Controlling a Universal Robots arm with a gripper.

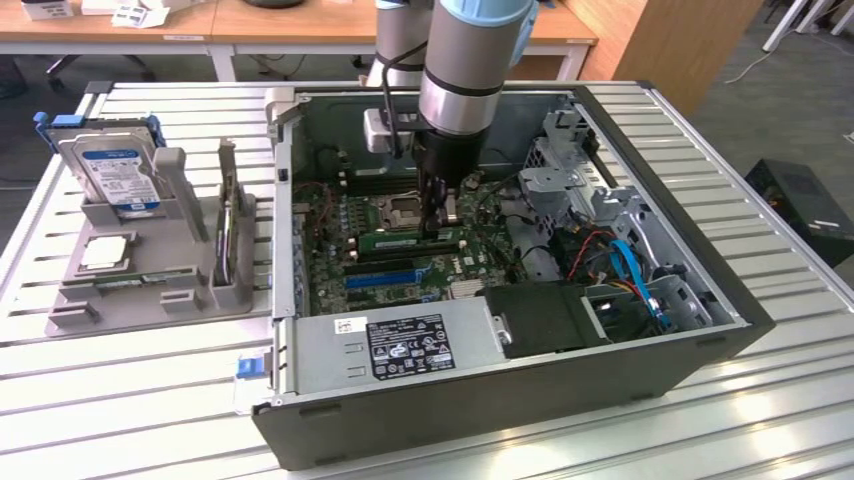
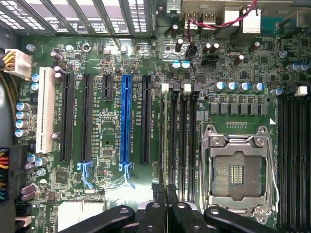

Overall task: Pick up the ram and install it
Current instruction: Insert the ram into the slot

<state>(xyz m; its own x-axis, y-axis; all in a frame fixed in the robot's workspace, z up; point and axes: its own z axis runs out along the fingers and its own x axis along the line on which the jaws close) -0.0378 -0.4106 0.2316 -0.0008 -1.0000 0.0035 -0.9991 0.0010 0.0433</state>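
clenched tight: gripper (image 1: pixel 443 215) down inside the open computer case (image 1: pixel 534 420), fingers (image 2: pixel 154 213) pressed together with hardly a gap. judged to be pinching the ram (image 1: pixel 400 241) by its upper edge. stands upright directly beneath the fingertips, lower edge down at the memory slots (image 2: pixel 182 136). cannot tell whether fully seated or only resting at the slot mouth.

just beside the grip, the bare cpu socket (image 2: pixel 238 170) with its metal frame. on the other side, a little further out, the blue expansion slot (image 2: pixel 126 121) among black ones. further still, by the case wall, the power supply (image 1: pixel 400 340) and a tangle of cables (image 1: pixel 625 268). well apart from the gripper, outside the case, a grey holder (image 1: pixel 147 290) with a hard drive (image 1: pixel 118 170).

risks from here:
- pushing down with the stick a shade off the slot line: likely to jam one end, bend the board or scrape the contacts.
- gripping off-centre, as seems so in the exterior view: apt to tip one end in first and leave the other proud.
- latches (image 2: pixel 165 88) not swung open: liable to block the seat.
- letting go before both ends click: prone to leave the ram leaning toward the socket.
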